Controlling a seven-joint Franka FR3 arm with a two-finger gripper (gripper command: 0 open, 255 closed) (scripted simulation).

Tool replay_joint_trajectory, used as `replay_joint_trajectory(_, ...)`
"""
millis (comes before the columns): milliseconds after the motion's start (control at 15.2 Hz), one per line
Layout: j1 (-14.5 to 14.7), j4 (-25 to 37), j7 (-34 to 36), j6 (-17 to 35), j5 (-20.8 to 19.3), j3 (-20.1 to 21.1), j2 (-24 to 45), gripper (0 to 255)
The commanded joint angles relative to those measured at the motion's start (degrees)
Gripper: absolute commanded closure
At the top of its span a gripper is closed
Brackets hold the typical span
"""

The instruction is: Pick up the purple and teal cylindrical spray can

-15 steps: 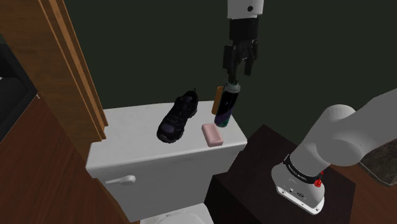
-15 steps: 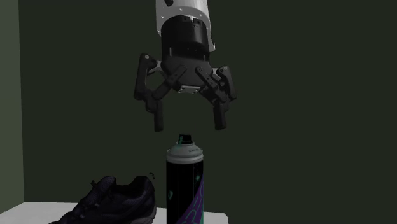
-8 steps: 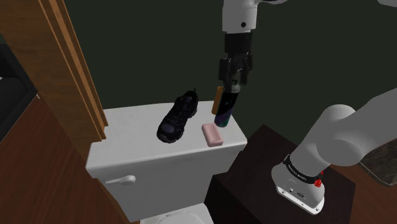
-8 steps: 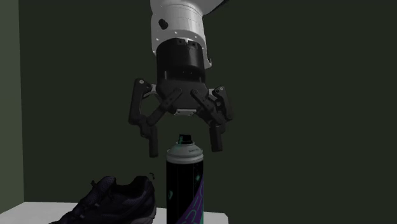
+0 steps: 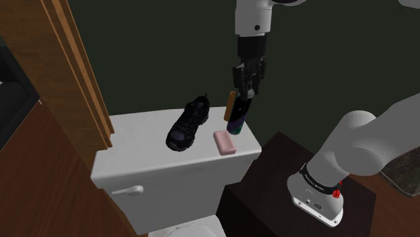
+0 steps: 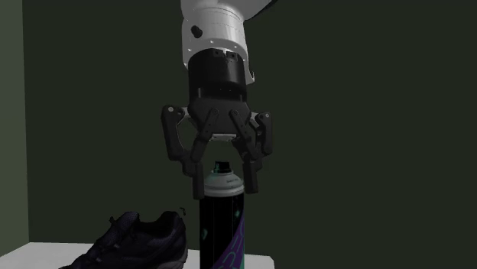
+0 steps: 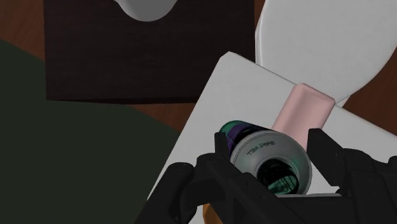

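1. The spray can [image 6: 222,225] stands upright on the white toilet tank lid [image 5: 138,145], close to the end of the lid at the shoulder view's right. Its body is dark with purple and teal markings and it has a pale domed top.
2. The gripper [image 6: 223,186] hangs straight above it. We read its fingers as closed against the can's top on both sides, clasping it high up near the nozzle and not around the body.
3. A pink soap bar [image 5: 225,142] lies just beside the can, and a dark shoe [image 5: 187,122] lies further along the lid.
4. We see the main risk in that high hold. The dome curves away under the pads, so a lift could let the can slip out.
5. If it slips or tips, the lid's edge is near. The can could roll off, or knock the soap on its way.
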Motion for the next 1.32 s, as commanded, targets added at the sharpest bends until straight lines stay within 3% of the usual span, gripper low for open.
replay_joint_trajectory(0,0.00,-0.06,0.00,0.00,0.01,0.01,0.03,255)
replay_joint_trajectory(1254,-0.25,13.14,1.56,-11.30,-0.38,-0.77,1.87,255)
